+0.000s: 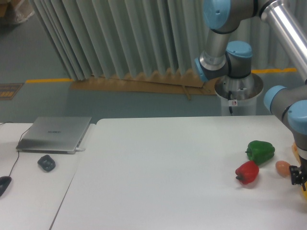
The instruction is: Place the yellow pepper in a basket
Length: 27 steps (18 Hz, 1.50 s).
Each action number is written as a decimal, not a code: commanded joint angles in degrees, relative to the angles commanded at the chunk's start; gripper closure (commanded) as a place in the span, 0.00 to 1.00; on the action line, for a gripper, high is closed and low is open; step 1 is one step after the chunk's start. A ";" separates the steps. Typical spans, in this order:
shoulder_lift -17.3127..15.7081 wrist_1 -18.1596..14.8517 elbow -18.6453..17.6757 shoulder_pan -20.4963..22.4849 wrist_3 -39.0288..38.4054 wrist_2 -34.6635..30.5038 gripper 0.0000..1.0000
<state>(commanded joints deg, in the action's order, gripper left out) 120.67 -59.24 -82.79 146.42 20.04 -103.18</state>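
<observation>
Only a thin yellow sliver of the yellow pepper (304, 190) shows at the right edge of the table, cut off by the frame. The gripper (297, 175) hangs some way above it, seen only as a dark piece at the frame's edge under the grey wrist; its fingers are out of frame, so its state is unclear. No basket is in view.
A green pepper (260, 151), a red pepper (247, 172) and a small tan egg-shaped thing (283, 167) lie just left of the gripper. An orange-yellow lump (295, 153) peeks out behind the wrist. A laptop (55, 134), a dark object (46, 163) and a mouse (4, 184) sit far left.
</observation>
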 joint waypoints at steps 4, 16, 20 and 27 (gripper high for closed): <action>1.49 0.00 0.18 0.09 0.09 -0.09 0.00; -1.49 -2.72 -0.26 0.26 3.61 2.11 0.56; -6.23 -7.46 0.00 0.35 8.15 2.99 0.56; -12.13 -8.97 -0.27 9.39 54.44 5.00 0.54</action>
<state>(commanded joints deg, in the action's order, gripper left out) 108.54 -68.21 -83.06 155.81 74.48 -98.18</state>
